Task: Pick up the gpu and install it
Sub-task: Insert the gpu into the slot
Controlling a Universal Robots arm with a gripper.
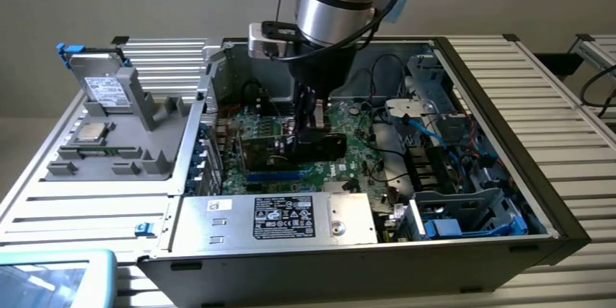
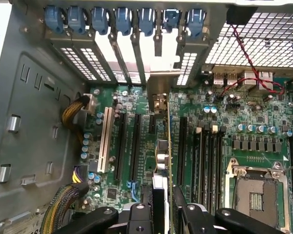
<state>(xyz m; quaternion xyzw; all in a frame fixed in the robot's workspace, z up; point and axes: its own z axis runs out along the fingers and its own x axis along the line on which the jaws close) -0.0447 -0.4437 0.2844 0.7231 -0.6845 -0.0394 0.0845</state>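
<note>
Inside the open computer case [image 1: 500,77], the gripper [image 1: 310,135] is seen lowered over the motherboard [image 1: 361,153]. It is clenched on the gpu [image 1: 322,148], which is held directly under it, between its two fingers [image 2: 179,200]. The card is gripped by its top edge and is kept upright, so that in the exterior view its black cooler is shown below the fingertips. In the wrist view the gripper [image 2: 163,207] is seen from above, and the gpu [image 2: 162,156] is shown edge-on as a thin strip that runs away from the fingers. Its silver end bracket [image 2: 157,102] is turned to the rear wall [image 2: 136,53] of the case, just beside the slot openings under the blue clips [image 2: 146,19]. The card is placed above the black expansion slots [image 2: 136,146]. Whether its lower edge is already touching a slot cannot be told.
</note>
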